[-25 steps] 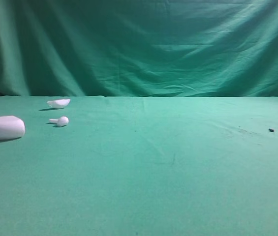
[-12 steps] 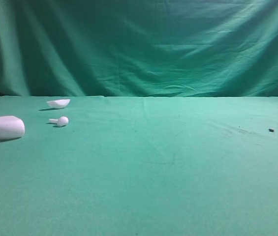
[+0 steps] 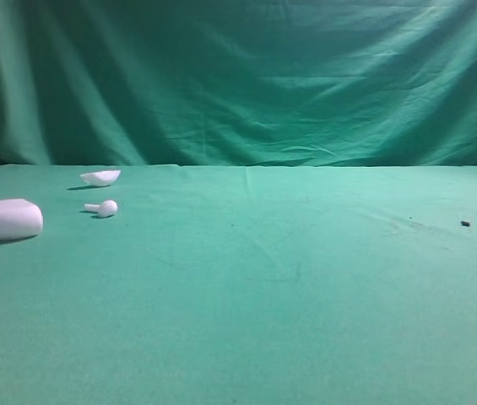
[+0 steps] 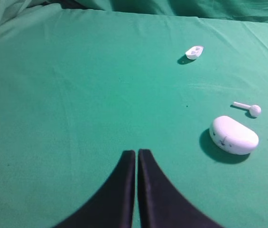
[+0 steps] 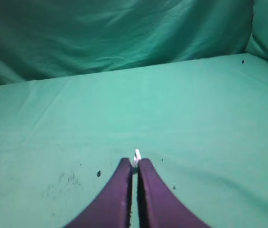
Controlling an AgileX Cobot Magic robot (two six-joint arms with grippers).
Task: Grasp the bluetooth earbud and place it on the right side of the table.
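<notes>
Green cloth covers the table [image 3: 246,295] and hangs behind it. At left in the high view an earbud [image 3: 103,207] lies between the lid [image 3: 101,177] and the case [image 3: 5,219]. In the left wrist view the left gripper [image 4: 137,153], jaws together and empty, sits at bottom centre, well apart from that earbud at right. The right gripper [image 5: 134,162], at bottom centre of its view, has its jaws together, a small white piece [image 5: 137,155] just at their tips; whether it is pinched cannot be told.
</notes>
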